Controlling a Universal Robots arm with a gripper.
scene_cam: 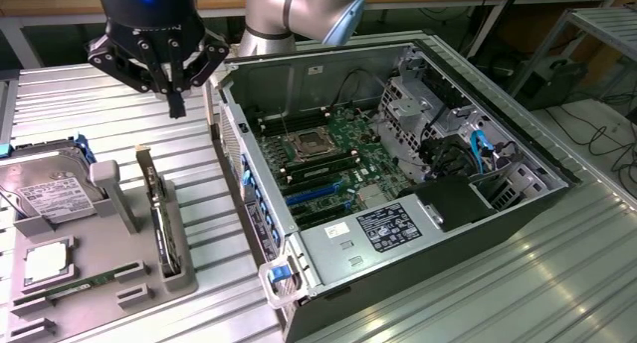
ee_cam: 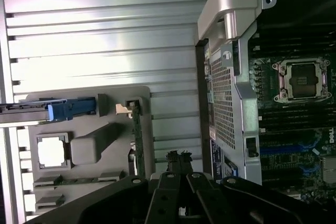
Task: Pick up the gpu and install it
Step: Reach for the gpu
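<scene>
Your pincer [scene_cam: 177,108] [ee_cam: 178,157] hung over the slatted table [scene_cam: 110,97] with its fingers pressed together and nothing between them.

The gpu [scene_cam: 159,209] [ee_cam: 139,140] stood on its long edge in a slot of the grey holder [scene_cam: 134,279] [ee_cam: 92,98]. It was below the pincer and apart from it. In the wrist view its thin green edge lay close to the fingertips.

On the far side of the gpu from the case [scene_cam: 453,246], a grey post [scene_cam: 115,194] of the holder rose between the card and the hard drive [scene_cam: 45,197]. The drive's blue tab [ee_cam: 71,109] pointed toward the gpu. Past the post, lower in the holder, lay a square chip [scene_cam: 48,262] [ee_cam: 51,151] and a memory stick [scene_cam: 85,285].

The open case lay to the pincer's other side, toward the exterior view's right. Its perforated rear wall [scene_cam: 231,145] [ee_cam: 223,103] stood up between the pincer and the motherboard [scene_cam: 333,168] [ee_cam: 294,124]. Inside you could see the bare cpu socket [scene_cam: 303,143] [ee_cam: 303,80], blue slots [scene_cam: 318,192] and a black shroud [scene_cam: 453,201].
</scene>
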